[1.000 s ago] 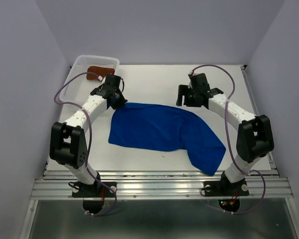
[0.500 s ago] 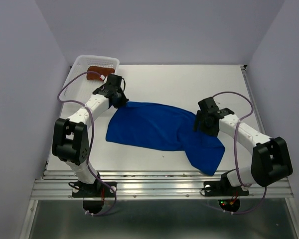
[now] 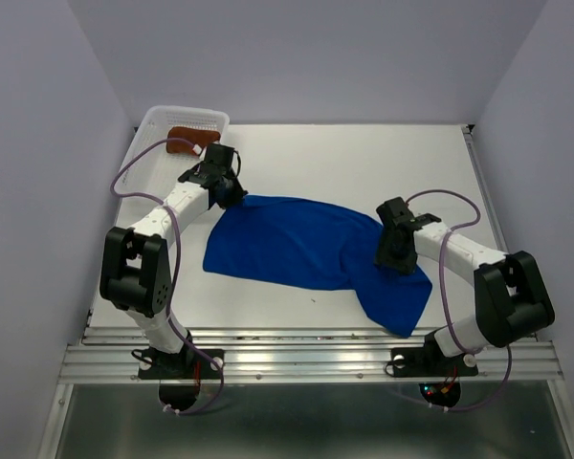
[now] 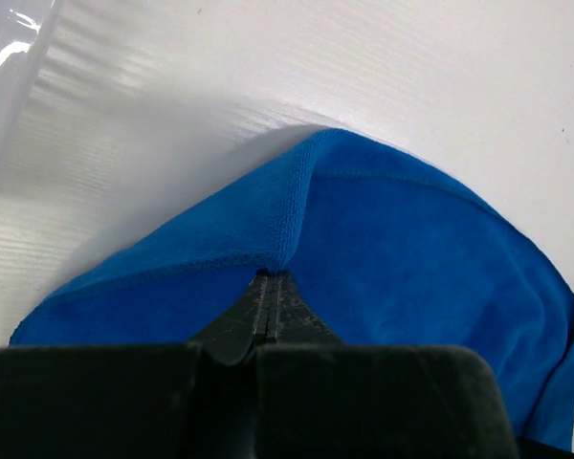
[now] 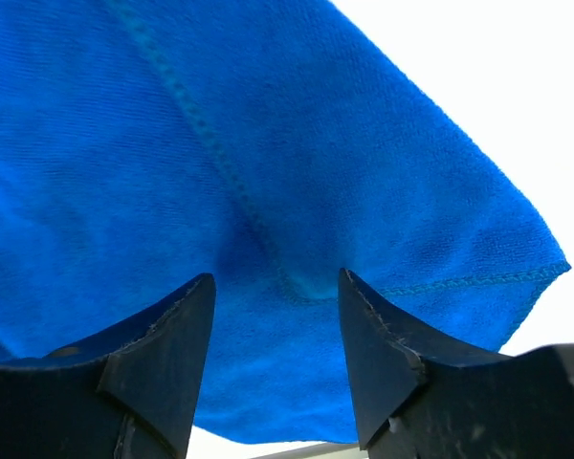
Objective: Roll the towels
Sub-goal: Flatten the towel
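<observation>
The royal blue towel point(image 3: 306, 249) lies spread on the white table, its right end folded toward the front. My left gripper point(image 3: 231, 194) is shut on the towel's far left corner, and the left wrist view shows the hem point(image 4: 297, 206) pinched at the closed fingertips point(image 4: 271, 279). My right gripper point(image 3: 399, 256) is open and low over the towel's right part. The right wrist view shows blue cloth point(image 5: 268, 172) between the spread fingers point(image 5: 167, 330). The rust-brown towel point(image 3: 191, 140) lies in the white mesh basket.
The white mesh basket point(image 3: 158, 120) stands at the far left corner, just behind my left arm. Lilac walls close in on the table at both sides and the back. A metal rail runs along the front edge point(image 3: 306, 361).
My right gripper has swung from the far right of the table down onto the towel's right part. My left gripper stays shut on the corner; the towel's left edge shifted slightly left.
</observation>
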You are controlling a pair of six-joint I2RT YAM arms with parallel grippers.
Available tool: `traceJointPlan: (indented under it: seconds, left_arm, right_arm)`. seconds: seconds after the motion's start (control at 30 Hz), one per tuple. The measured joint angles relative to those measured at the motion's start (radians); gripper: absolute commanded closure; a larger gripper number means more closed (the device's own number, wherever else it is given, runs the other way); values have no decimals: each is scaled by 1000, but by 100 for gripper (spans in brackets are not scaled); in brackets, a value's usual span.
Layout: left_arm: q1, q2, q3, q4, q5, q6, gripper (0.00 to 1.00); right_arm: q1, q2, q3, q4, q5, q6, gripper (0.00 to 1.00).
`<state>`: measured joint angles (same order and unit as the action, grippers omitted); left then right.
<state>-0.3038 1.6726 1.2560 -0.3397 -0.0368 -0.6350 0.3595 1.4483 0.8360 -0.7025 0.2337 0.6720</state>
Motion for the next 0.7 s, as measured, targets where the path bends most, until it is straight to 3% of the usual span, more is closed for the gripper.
traceJointPlan:
  seconds: [0.17,0.4,0.7]
  left_arm:
    - [0,0,0,-1,-2,0,100]
    - [0,0,0,-2,-5,0,100]
    - [0,0,0,-13,-34,0,100]
  right_arm:
    - [0,22,-10,6,10,10,46]
    - [0,31,-27,8,44,34,59]
    - [0,15,-28,3,87,40,57]
